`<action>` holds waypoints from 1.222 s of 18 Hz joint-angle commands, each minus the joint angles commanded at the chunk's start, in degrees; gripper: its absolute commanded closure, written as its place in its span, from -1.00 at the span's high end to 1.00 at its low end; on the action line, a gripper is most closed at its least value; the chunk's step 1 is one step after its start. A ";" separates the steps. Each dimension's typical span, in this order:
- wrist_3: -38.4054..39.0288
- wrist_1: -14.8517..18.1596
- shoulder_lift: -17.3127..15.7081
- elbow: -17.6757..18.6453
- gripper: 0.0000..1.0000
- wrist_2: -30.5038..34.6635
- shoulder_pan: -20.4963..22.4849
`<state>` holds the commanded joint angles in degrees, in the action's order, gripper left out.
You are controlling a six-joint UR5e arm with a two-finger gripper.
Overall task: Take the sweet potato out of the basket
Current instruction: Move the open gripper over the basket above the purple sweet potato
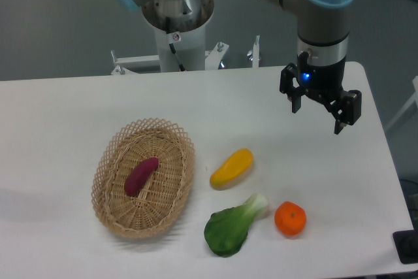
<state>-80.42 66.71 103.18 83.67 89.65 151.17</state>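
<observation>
Sweet potato, smooth tapered magenta, in woven wicker basket, tool spread, empty

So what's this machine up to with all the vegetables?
It is meant to lift the sweet potato out of the basket, but nothing is held yet. The gripper hangs open and empty above the table's far right side, well away from the basket. The sweet potato lies inside the basket. Beside it on the table sit a yellow squash, a leafy green and an orange.

Arm upright, wrist vertical, pincer pointing down, fingers apart, holding nothing.
</observation>
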 joint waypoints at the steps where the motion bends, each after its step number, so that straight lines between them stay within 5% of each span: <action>1: 0.09 0.09 -0.09 0.00 1.00 -0.09 -0.09; 6: 5.27 -0.87 -1.84 4.73 1.00 -0.35 -2.19; 11: 21.84 -9.66 -3.16 11.59 1.00 -3.51 -5.53; 16: 38.39 -10.19 -0.97 12.30 1.00 -3.43 -13.08; 22: 39.55 -10.81 1.84 16.26 1.00 -3.43 -20.21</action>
<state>-40.87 55.90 105.03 99.93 86.22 130.97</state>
